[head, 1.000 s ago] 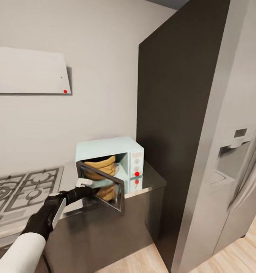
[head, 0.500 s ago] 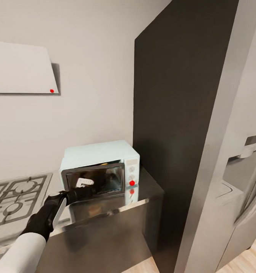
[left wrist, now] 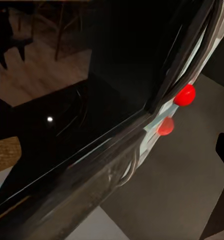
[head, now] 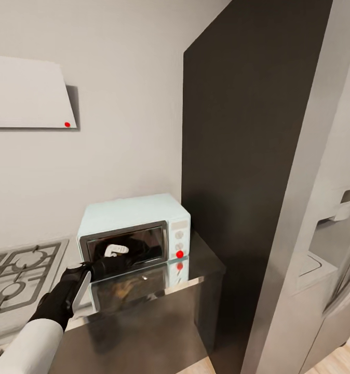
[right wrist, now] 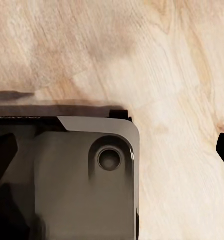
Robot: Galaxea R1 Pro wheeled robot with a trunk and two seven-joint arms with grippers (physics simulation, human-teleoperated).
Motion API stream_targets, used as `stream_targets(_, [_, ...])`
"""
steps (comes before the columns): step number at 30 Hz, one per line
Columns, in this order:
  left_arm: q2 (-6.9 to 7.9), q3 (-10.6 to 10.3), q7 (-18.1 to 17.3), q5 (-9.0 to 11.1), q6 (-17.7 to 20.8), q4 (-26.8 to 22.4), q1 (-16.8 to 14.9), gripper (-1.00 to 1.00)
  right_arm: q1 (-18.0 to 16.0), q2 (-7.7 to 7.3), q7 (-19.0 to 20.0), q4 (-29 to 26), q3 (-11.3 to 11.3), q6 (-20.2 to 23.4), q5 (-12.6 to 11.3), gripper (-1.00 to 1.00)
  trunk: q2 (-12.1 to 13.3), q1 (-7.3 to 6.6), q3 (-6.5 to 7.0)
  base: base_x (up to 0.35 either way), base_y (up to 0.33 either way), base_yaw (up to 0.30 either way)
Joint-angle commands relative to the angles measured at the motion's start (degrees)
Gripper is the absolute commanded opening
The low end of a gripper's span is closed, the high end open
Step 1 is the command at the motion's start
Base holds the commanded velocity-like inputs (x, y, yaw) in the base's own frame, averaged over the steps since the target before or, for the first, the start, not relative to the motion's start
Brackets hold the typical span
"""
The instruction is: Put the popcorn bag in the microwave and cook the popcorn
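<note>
Gripper (head: pixel 114 251) of left arm pressed at microwave (head: pixel 134 229) door (head: pixel 125 250); jaw opening not discernible, nothing visibly held. Door now shut, ajar one second ago. Bag hidden behind dark glass, presumably inside. Next: start heating via red knob (head: pixel 179 254).

Table (head: pixel 196 272): grey brushed-steel top, thin front edge, glossy, mirrors what stands on it. Right end butts against tall dark panel (head: pixel 237 156).
Microwave (head: pixel 133 210): pale mint-blue, stands directly on table near back wall, door closed flush, dark glass facing forward. Red marker on its right panel; second red spot just below is reflection in table surface.
Gas hob (head: pixel 19 270): grated, set into table just left of microwave.
Wood floor (right wrist: pixel 166 60): pale planks, below and right of table.
</note>
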Motion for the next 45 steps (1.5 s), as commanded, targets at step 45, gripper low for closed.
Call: stream_targets(45, [2.20,1.19,31.57,0.14,-2.90,47.40,15.89,1.00,-0.11,-0.24,-0.36,-18.96,-0.92,1.28,0.44,1.00,-0.04,0.04,-0.09,-0.233,0.000,0.000])
